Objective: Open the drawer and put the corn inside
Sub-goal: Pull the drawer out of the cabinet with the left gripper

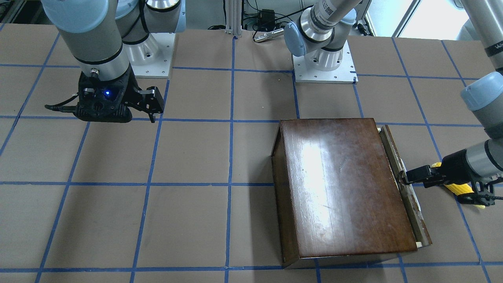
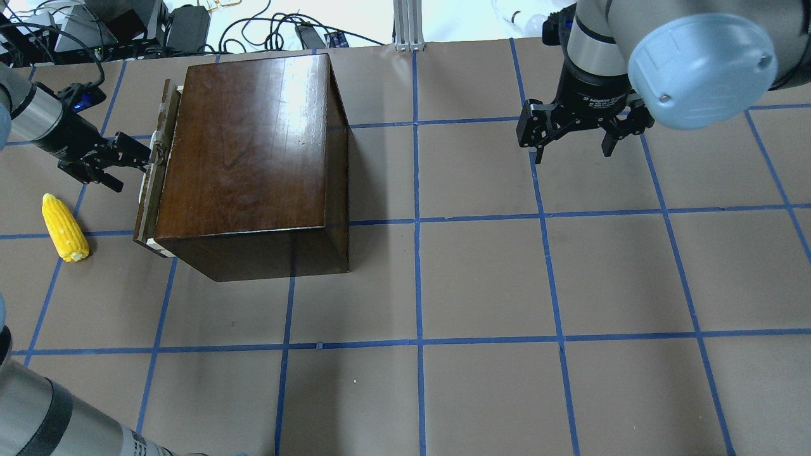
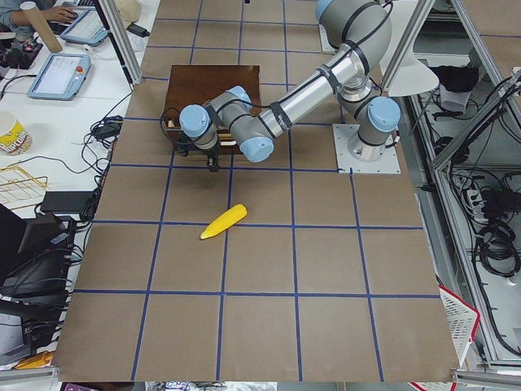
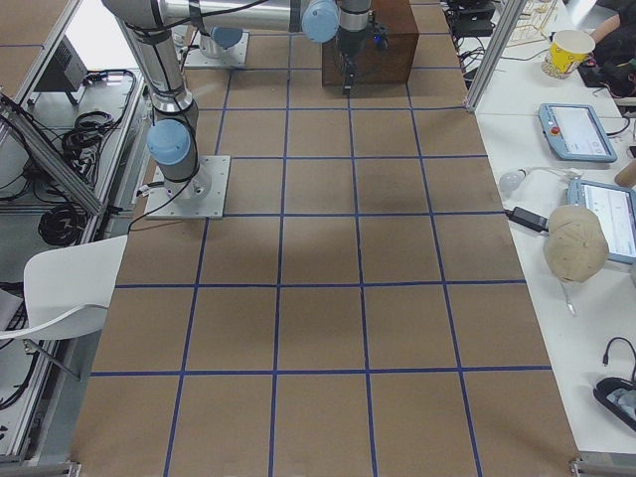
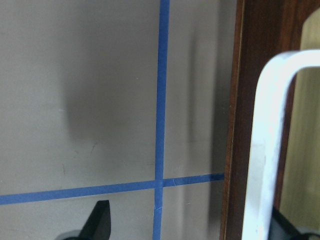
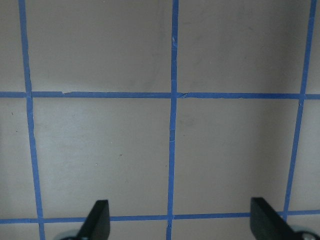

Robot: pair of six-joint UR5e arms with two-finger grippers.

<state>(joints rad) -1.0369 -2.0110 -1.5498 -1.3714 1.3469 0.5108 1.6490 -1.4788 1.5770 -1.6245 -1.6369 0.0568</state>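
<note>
The opening of the drawer is judged to be the step in hand. Its dark front panel is seen drawn only a crack out from the glossy brown box, with a thin strip of pale wood shown between them. The left hand is pointed steeply down at the panel. Its fingers are spread apart, and the white handle is caught between them, close against one finger. No firm pinch on the handle is shown.

The corn is left lying on the worktop, just beside the left hand and near the drawer front, untouched. The right hand is hung above bare worktop well apart from the box, its fingers spread wide and nothing held.

For the next move, a straight pull away from the box is thought to be called for, along the drawer's own line, until enough of the tray is bared for the cob. The handle would then have to be let go before the corn is picked up.
</note>
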